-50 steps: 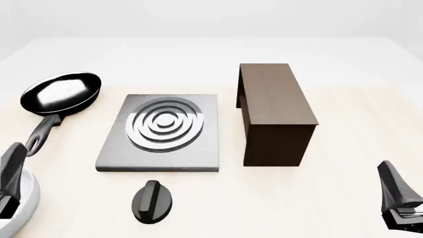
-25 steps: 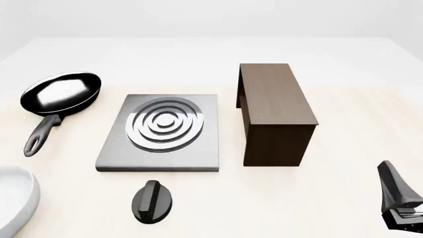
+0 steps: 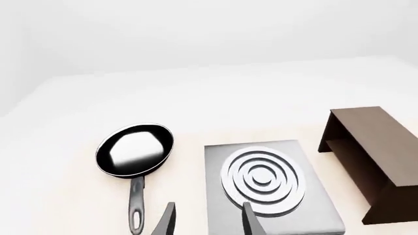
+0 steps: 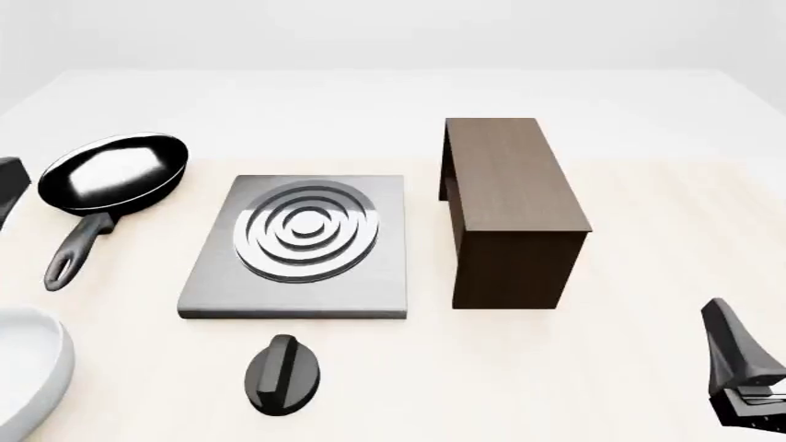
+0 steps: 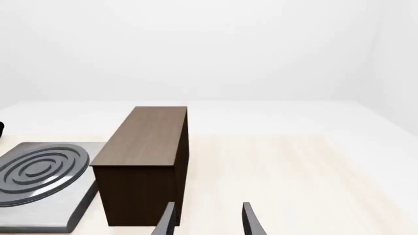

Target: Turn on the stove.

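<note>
Left gripper [image 3: 207, 220] and right gripper [image 5: 207, 218]: fingers parted, nothing between. Stove [image 4: 301, 247] mid-table, knob [image 4: 285, 373] just off its near edge, untouched. Frying pan [image 4: 109, 184] left, cabinet [image 4: 506, 210] right, bare table [image 4: 664, 258] beyond.

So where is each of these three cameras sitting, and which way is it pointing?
Front view: fixed above the near table edge, facing forward and down at stove, knob, frying pan and cabinet; right gripper shows at its corner.
Left wrist view: behind the open left gripper, facing pan and stove.
Right wrist view: behind the open right gripper, facing the cabinet.
All three share stove and cabinet.
</note>
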Tool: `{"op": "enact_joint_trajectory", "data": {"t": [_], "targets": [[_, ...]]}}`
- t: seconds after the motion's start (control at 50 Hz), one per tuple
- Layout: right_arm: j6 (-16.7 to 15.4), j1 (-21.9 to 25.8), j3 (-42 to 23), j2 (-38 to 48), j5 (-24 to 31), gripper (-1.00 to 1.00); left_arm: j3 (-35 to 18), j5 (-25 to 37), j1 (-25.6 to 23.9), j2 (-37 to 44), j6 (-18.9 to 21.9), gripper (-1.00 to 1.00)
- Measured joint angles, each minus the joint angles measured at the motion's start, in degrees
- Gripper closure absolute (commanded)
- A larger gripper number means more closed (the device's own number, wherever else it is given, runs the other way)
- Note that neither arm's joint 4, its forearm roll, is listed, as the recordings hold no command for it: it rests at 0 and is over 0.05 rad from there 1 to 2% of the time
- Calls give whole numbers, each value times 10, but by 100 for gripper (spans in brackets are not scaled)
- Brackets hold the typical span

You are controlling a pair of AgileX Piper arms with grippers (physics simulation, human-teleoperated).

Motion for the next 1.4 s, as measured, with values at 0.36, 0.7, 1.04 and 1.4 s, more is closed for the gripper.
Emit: {"op": "enact_joint_trajectory", "data": {"t": [0.36,0.7,1.04,1.4], "targets": [[0,0,0,0,0,-100,47,-12,-30,54,-46,-100],[0,0,0,0,0,-100,108,-37,-53,74,-64,-100],[0,0,0,0,0,-100,162,-70,-74,94,-76,-100],[0,0,0,0,0,-100,224,-109,-96,118,-96,-100]]}}
